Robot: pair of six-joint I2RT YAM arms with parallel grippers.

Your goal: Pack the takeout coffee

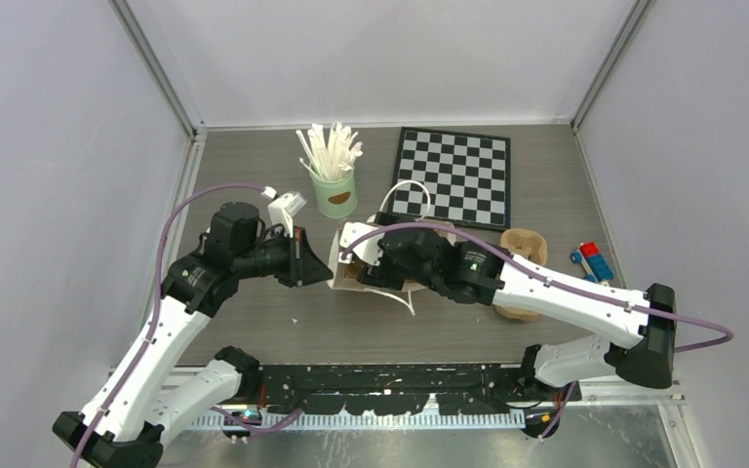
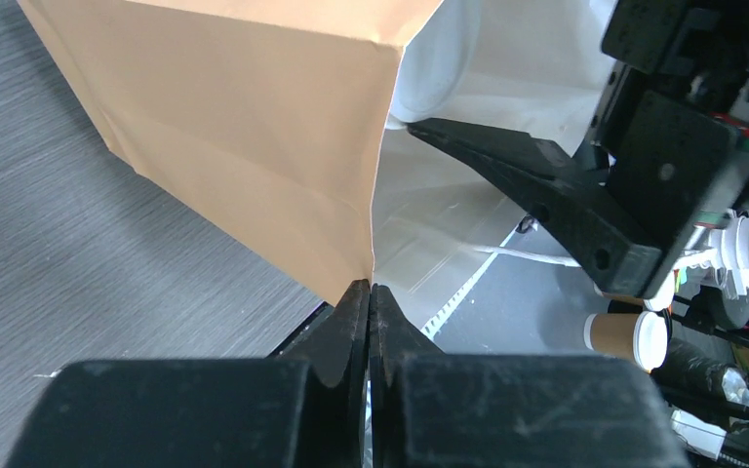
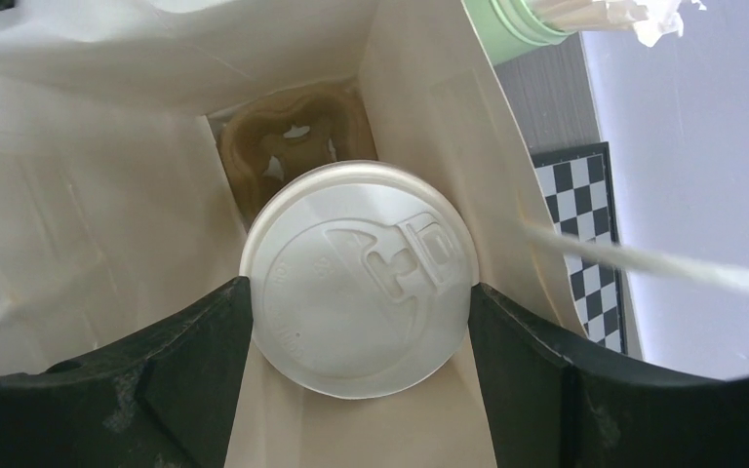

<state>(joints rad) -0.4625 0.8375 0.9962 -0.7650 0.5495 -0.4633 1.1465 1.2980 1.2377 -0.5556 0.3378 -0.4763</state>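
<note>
on the left, the left gripper (image 2: 369, 292) has its black tapered fingers pressed together on the creased corner edge of a paper bag (image 2: 254, 127), which is smooth tan outside and matte white inside. just far of it stands a mint-green can (image 1: 335, 192) bristling with white sticks. the bag stands mid-table on the grey wood-grain table (image 1: 254, 322), mouth up. inside it, the right gripper (image 3: 361, 302) is spread wide around a lidded cup (image 3: 361, 278), each black finger (image 3: 200, 341) touching the rim of its round, embossed white plastic lid. deeper in the bag sits a brown moulded-pulp tray (image 3: 278, 156), rough and lobed. past the bag, under the right arm, a second cup (image 2: 616, 334) shows a tan paper wall and white lid; i cannot tell if it stands or lies. further right are a flat black-and-white checkerboard (image 1: 453, 175), another brown pulp piece (image 1: 525, 246) and a small red-and-blue toy (image 1: 593, 260).
</note>
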